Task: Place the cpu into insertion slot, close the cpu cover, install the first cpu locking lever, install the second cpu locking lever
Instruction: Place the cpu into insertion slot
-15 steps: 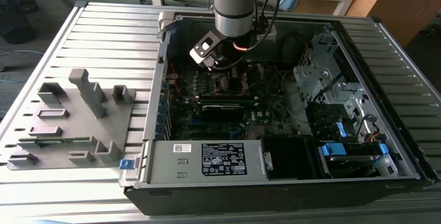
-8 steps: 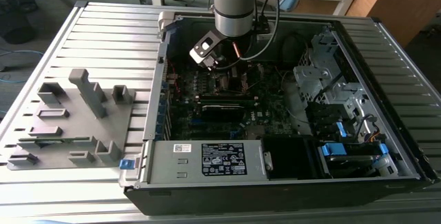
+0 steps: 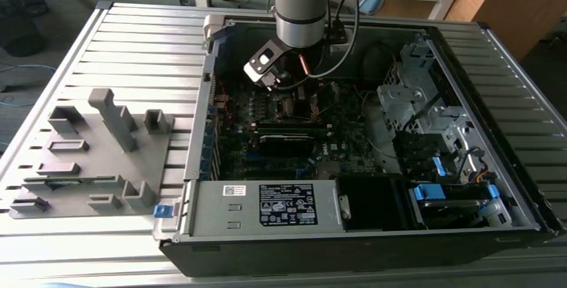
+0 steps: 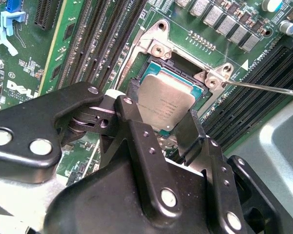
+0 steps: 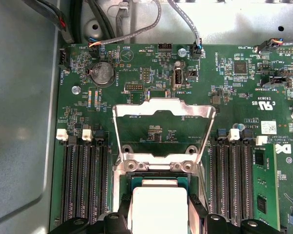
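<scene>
1. The gripper (image 4: pixel 163 116) is clenched on the chip (image 4: pixel 168 97), with a black finger against each of two opposite sides.
2. The chip lies in the mouth of the socket (image 4: pixel 179 65), mid-board between two banks of memory slots. Whether it is fully seated cannot be told.
3. The first step therefore looks to be in hand but not finished, since the chip is not let go.
4. The cover (image 5: pixel 163 108) stands open on its hinge at the socket's edge away from the gripper, so closing it is left to do.
5. One thin lever (image 4: pixel 263 88) juts free past a socket corner, and both lever steps seem undone.
6. A green memory stick (image 5: pixel 262 180) fills one slot, and the slots next to it look bare.
7. The board (image 3: pixel 265 155) sits inside the open case (image 3: pixel 354 255) on a slatted table (image 3: pixel 133 42). A grey tray (image 3: pixel 97 162) lies beside the case at the exterior view's left.
</scene>
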You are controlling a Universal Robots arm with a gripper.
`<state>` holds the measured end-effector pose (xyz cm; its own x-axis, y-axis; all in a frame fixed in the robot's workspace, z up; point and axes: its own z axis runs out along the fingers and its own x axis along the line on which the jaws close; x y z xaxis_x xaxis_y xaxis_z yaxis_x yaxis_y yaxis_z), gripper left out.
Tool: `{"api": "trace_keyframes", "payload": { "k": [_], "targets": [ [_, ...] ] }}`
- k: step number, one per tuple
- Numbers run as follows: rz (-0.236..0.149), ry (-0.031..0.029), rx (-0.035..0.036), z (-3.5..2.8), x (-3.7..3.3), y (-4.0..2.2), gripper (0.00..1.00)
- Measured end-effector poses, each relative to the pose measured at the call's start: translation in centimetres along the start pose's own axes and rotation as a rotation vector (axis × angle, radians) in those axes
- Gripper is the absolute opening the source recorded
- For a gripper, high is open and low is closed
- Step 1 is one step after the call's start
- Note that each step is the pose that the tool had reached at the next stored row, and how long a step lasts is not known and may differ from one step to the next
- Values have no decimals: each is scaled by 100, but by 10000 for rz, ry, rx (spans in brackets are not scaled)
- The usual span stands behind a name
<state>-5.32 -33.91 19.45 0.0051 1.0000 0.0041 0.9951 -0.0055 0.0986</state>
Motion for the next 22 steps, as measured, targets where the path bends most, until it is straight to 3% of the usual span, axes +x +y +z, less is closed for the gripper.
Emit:
{"api": "trace_keyframes", "payload": {
  "k": [22],
  "targets": [
    [2, 20, -10, 2, 0, -8, 54]
  ]
}}
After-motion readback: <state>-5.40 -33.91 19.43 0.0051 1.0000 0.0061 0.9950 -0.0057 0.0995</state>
